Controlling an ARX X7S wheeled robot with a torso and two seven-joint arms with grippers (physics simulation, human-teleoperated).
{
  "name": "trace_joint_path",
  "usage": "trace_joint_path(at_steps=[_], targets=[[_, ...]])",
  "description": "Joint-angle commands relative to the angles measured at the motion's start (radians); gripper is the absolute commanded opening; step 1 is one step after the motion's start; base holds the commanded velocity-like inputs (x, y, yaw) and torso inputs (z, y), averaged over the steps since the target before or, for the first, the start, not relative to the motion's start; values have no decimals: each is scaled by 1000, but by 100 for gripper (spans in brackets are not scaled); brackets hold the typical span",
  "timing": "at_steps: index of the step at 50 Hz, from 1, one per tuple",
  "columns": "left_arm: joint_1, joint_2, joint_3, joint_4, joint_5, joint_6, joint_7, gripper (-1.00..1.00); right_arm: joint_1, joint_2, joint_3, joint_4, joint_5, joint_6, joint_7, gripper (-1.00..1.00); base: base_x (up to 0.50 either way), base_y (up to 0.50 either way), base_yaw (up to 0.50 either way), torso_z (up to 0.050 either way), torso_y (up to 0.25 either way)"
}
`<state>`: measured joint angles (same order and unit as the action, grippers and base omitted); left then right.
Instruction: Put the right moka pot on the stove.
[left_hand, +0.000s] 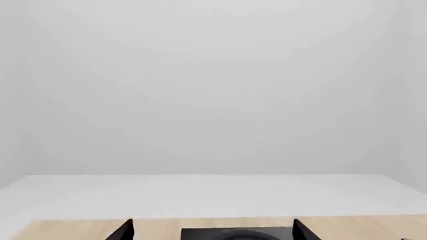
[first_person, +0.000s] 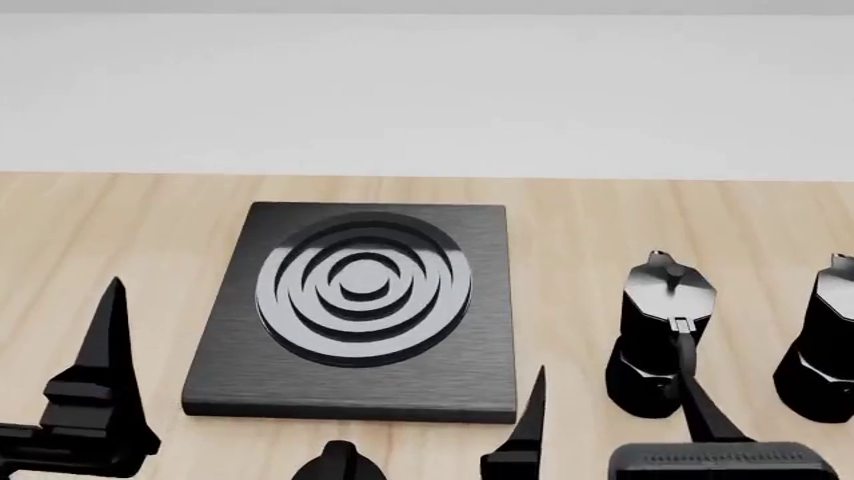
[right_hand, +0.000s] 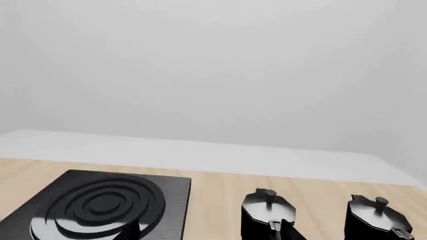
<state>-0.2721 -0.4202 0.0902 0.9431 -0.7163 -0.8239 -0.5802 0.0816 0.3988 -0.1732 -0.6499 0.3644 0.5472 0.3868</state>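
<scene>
Head view: high, looking forward and steeply down on desk (first_person: 107, 220), close. Both wrist views: low, near-level, facing the far wall. All three share the stove (first_person: 360, 320) (left_hand: 237, 233) (right_hand: 100, 207).

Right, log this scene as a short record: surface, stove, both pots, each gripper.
surface: wooden table, white wall behind
stove: black slab with ringed burner, nothing on it
right moka pot: upright on the table, right of the stove, partly cut off by the head view's edge
other moka pot: upright, between stove and right moka pot
left gripper: open, holding nothing
right gripper: both fingers show in front of the other moka pot; open, holding nothing
</scene>
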Motion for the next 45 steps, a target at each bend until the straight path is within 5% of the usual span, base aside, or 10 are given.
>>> trace_joint_path(at_steps=[1, 23, 45], targets=[[-33, -19, -11, 60, -62, -61, -34, 100, 8, 12, 3, -53, 19, 47, 13, 100, 0, 0, 0, 0, 0], [-38, -30, -5, 58, -72, -55, -51, 100, 11, 32, 30, -106, 49, 92, 36, 100, 0, 0, 0, 0, 0], [-35, -47, 13, 41, -78, -24, -74, 100, 17, 47, 56, -139, 73, 118, 54, 100, 0, 0, 0, 0, -134]])
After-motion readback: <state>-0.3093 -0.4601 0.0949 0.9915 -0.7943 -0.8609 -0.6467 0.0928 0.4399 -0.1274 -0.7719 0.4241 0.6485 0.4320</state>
